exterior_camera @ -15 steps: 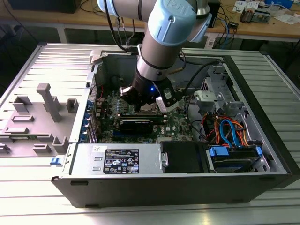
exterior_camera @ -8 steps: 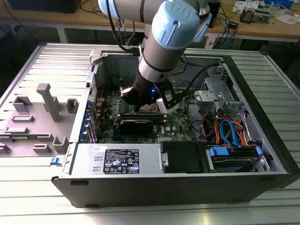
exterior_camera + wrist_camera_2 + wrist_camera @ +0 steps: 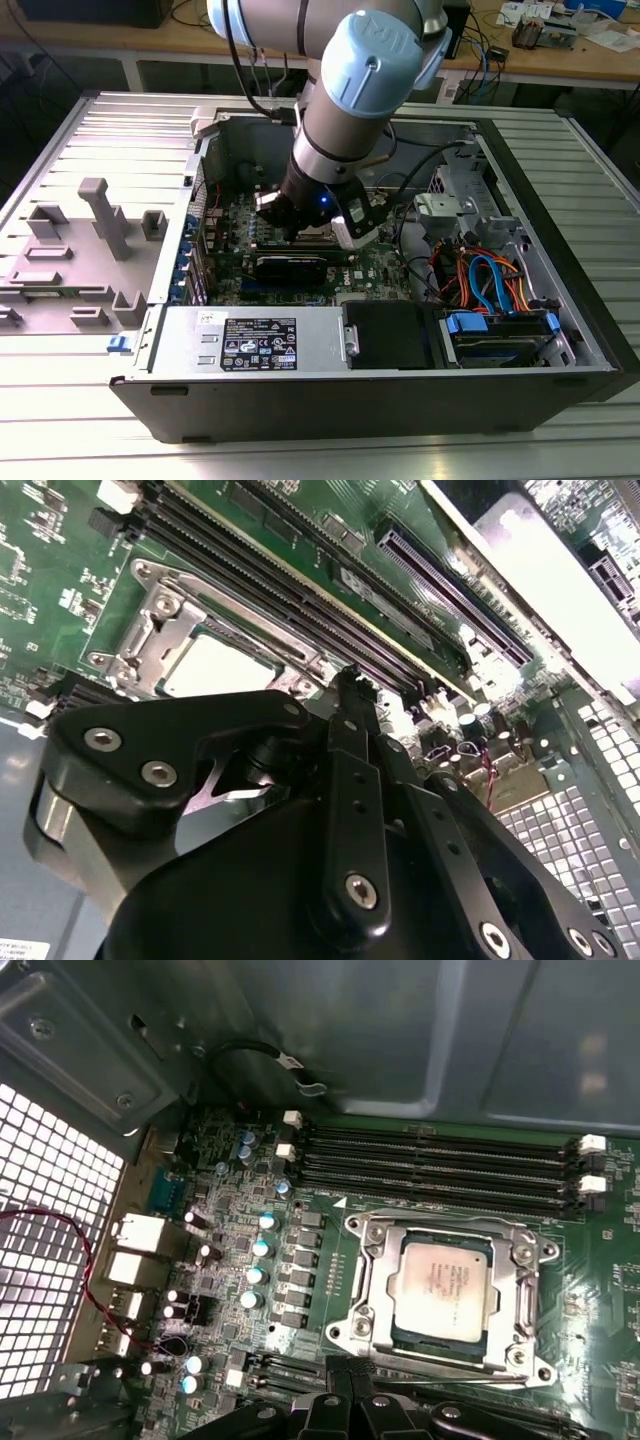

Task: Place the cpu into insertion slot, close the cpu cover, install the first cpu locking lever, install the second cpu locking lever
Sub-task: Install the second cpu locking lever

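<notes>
The cpu point(image 3: 445, 1288) lies flat in the insertion slot point(image 3: 345, 1332) on the green motherboard, its silver-grey top showing. The cpu cover point(image 3: 373, 1282) is folded down around the chip as a silvery frame. A thin wire lever point(image 3: 450, 1223) runs along the cover's edge beside the memory slots. My gripper point(image 3: 352, 1400) hovers just off the opposite edge of the socket, fingers together and holding nothing. In the second wrist view the black fingertip point(image 3: 350, 685) stands a little beyond the cpu point(image 3: 215, 665) and cover point(image 3: 160, 620). In the exterior view the arm hides the socket and the gripper point(image 3: 300, 232) reaches down into the case.
Long black memory slots point(image 3: 440, 1165) lie beside the socket. A black graphics card point(image 3: 290, 265) sits close to the gripper. The case walls point(image 3: 330, 400), the power supply box point(image 3: 250, 340) and a bundle of orange and blue cables point(image 3: 490, 280) hem in the board. A grey fixture point(image 3: 95, 225) stands outside.
</notes>
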`<state>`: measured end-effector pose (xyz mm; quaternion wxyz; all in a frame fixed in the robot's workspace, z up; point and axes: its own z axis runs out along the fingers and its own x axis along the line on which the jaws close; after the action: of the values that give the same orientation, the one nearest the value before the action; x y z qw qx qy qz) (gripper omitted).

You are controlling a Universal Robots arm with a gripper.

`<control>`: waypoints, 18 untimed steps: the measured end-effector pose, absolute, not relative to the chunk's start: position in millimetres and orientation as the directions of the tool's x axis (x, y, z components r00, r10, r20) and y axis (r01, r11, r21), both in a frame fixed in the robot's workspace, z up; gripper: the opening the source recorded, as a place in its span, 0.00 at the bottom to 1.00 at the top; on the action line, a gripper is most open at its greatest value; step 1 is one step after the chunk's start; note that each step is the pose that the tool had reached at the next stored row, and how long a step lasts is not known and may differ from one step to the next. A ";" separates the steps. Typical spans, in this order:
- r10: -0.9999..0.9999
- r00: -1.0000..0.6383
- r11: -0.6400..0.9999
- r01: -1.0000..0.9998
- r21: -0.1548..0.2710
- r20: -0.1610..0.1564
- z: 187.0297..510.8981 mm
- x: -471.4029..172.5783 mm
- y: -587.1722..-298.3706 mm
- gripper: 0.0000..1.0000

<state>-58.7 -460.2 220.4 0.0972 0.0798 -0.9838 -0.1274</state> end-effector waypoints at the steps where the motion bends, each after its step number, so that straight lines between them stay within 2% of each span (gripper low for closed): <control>1: -0.182 -0.968 0.954 -0.133 0.268 0.171 219.4 -60.5 -460.2 0.11; 4: -0.186 -0.968 0.953 -0.135 0.272 0.169 216.6 -62.0 -460.2 0.11; 7: -0.192 -0.974 0.952 -0.155 0.265 0.118 215.5 -63.1 -459.9 0.11; 18: -0.201 -0.977 0.948 -0.175 0.267 0.072 211.4 -77.7 -458.6 0.11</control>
<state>-77.7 -458.6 211.4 0.0494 0.0954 -0.9856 -0.1306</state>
